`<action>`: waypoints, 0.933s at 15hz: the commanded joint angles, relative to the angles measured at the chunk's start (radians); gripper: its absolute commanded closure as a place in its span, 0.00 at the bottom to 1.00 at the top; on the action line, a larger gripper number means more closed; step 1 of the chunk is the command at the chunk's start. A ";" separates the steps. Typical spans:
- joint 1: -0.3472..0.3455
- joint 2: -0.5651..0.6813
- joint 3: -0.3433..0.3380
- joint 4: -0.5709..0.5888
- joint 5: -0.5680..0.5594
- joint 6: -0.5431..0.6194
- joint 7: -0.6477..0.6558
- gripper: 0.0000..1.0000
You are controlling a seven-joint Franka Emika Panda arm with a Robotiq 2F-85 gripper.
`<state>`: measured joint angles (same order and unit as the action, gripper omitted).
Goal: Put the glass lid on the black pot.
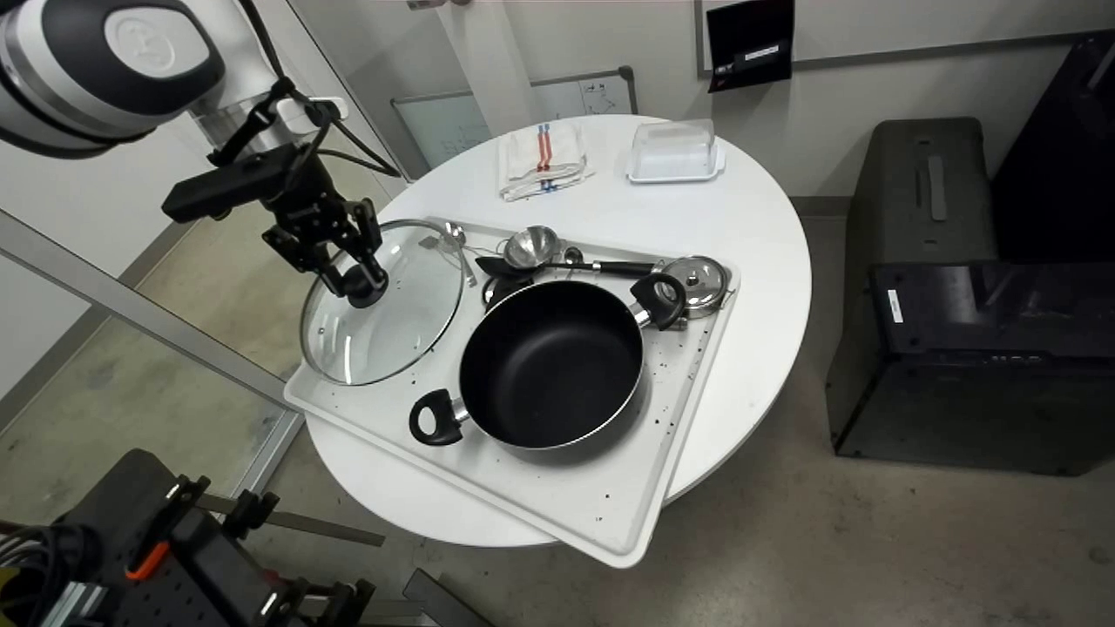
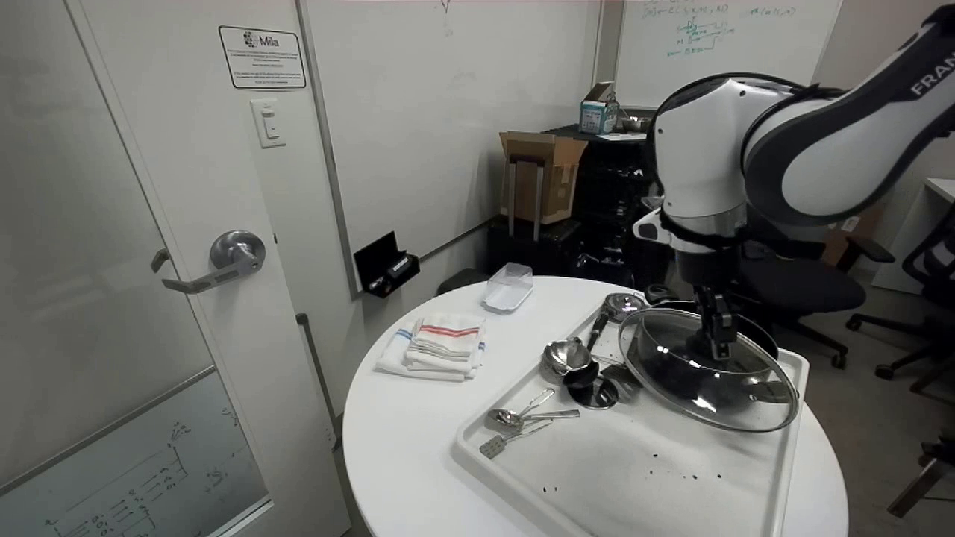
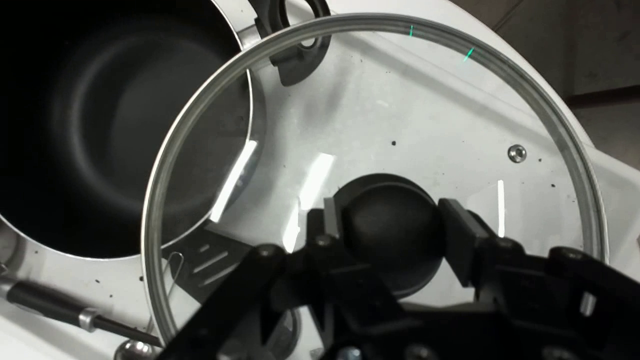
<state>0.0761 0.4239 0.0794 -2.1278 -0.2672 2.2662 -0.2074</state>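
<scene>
The round glass lid [image 1: 414, 322] with a thin metal rim and black knob hangs from my gripper [image 1: 361, 283] above the tray, beside the black pot [image 1: 557, 366]. In the other exterior view the lid [image 2: 671, 384] looks tilted, and the gripper [image 2: 720, 347] points down onto its knob. The pot there is mostly behind the lid. In the wrist view the gripper [image 3: 390, 227] has its two fingers on either side of the knob. The lid [image 3: 450, 120] overlaps the near rim and one handle of the pot [image 3: 130, 130]. The pot stands upright and open, with nothing inside.
A white tray [image 1: 610, 522] sits on the round white table [image 1: 766, 261]. Behind the pot lie a metal cup [image 1: 531, 246], a small lidded metal pot [image 1: 699, 283] and several utensils. Folded towels [image 1: 544, 157] and a clear-covered dish [image 1: 672, 155] are at the far side.
</scene>
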 commanded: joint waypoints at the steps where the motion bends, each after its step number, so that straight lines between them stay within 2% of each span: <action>1: -0.040 -0.033 -0.020 0.028 0.060 -0.049 0.002 0.75; 14: -0.182 0.025 -0.101 0.175 0.215 -0.120 0.016 0.75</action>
<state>-0.0893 0.4296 -0.0081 -2.0065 -0.0904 2.1884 -0.2055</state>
